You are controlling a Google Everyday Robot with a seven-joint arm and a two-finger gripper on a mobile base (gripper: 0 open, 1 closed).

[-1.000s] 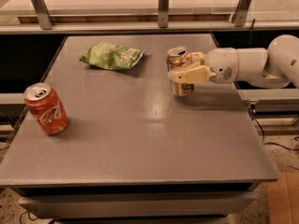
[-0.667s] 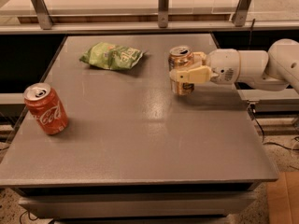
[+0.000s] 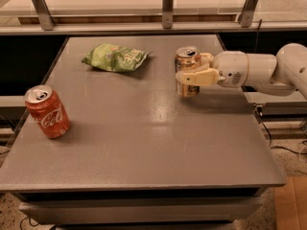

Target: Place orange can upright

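Observation:
The orange can [image 3: 186, 61] is pale copper with a silver top. It stands upright on the grey table [image 3: 144, 143], right of the middle toward the back. My gripper [image 3: 191, 70] reaches in from the right, and its cream fingers [image 3: 199, 77] are wrapped around the can's body. The can's base is at or just above the tabletop; I cannot tell which.
A deeper red-orange can with white script [image 3: 47, 112] stands upright near the table's left edge. A green chip bag [image 3: 115, 57] lies at the back left of the can. A metal rail [image 3: 168, 4] runs behind the table.
The can and the gripper have kept nearly the same place; the can looks slightly more upright.

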